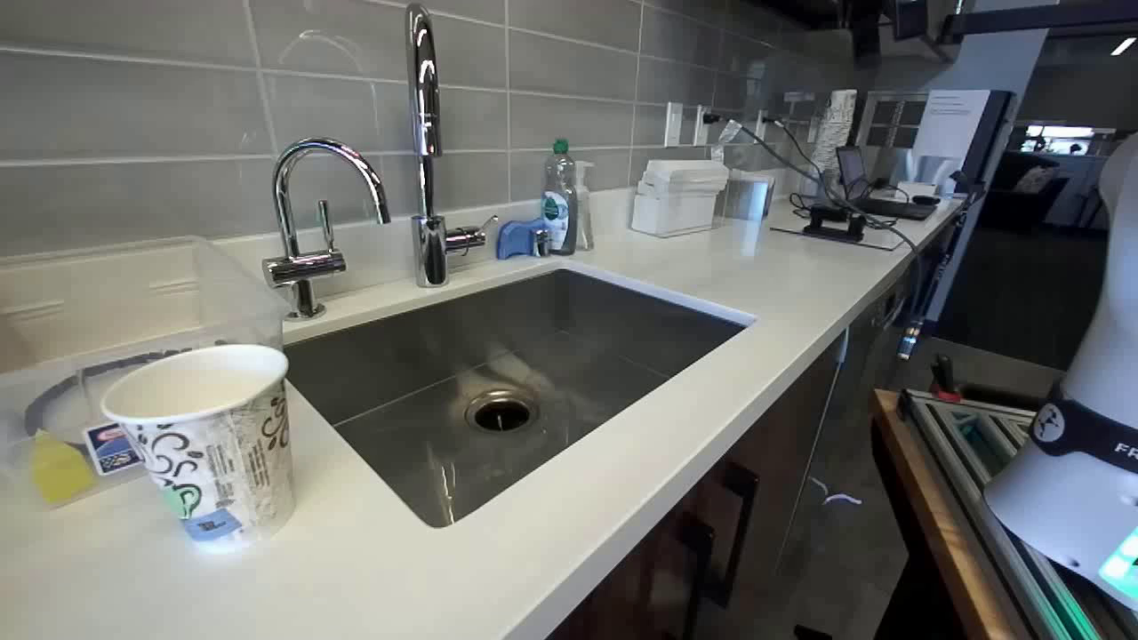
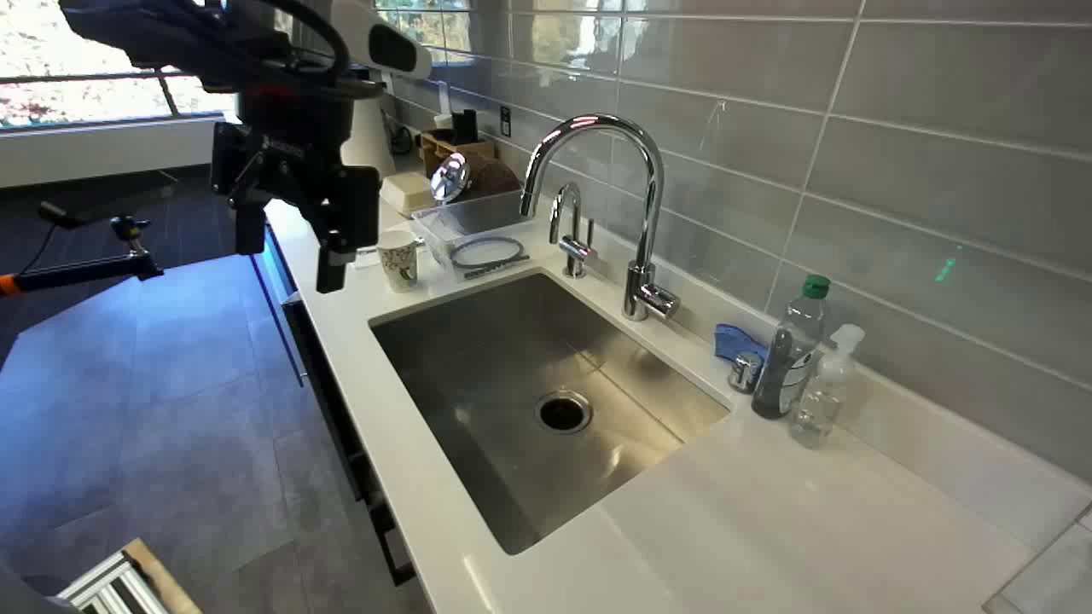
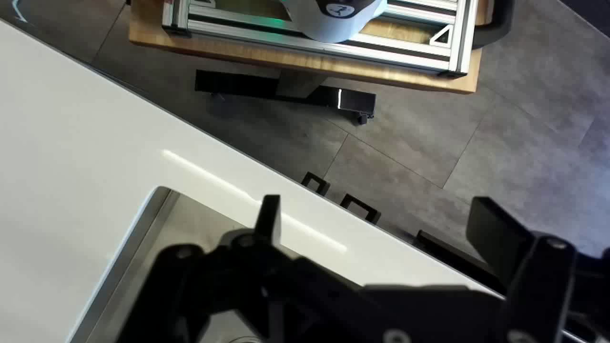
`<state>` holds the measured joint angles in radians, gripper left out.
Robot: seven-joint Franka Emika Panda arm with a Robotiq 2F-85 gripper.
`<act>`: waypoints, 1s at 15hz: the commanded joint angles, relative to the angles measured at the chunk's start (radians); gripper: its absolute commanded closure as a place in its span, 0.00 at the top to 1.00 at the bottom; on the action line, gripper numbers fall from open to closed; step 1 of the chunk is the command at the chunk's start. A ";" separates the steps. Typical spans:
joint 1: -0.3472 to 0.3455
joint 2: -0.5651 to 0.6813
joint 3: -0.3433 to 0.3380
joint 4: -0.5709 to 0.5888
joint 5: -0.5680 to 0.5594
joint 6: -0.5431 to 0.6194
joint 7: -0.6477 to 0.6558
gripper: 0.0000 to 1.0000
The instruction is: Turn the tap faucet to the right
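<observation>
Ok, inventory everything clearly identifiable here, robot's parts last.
tap faucet: 1, chrome, behind sink
shorter tap: 1, chrome, beside tap faucet
sink: 1, steel grey, in counter
counter: 1, white, around sink
tiled wall: 1, grey, behind counter
plastic bin: 1, clear, by shorter tap
paper cup: 1, white, by plastic bin
sponge-like item: 1, blue, behind sink
capped bottle: 1, clear, near tiled wall
pump bottle: 1, clear, beside capped bottle
box: 1, white, near tiled wall
laptop: 1, dark, farther along counter
stand: 1, brown and silver, apart from counter
arm: 1, white, on stand
end effector: 1, black, above counter's front edge
</observation>
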<state>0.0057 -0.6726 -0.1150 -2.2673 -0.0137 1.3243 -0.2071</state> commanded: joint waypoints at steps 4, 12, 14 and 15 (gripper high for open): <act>-0.004 0.001 0.003 0.002 0.002 -0.002 -0.002 1.00; 0.017 0.095 0.136 0.108 0.223 0.100 0.246 1.00; 0.012 0.146 0.199 0.153 0.247 0.267 0.327 1.00; 0.008 0.182 0.222 0.182 0.229 0.347 0.354 1.00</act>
<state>0.0176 -0.5954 0.0498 -2.1738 0.1981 1.5138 0.0512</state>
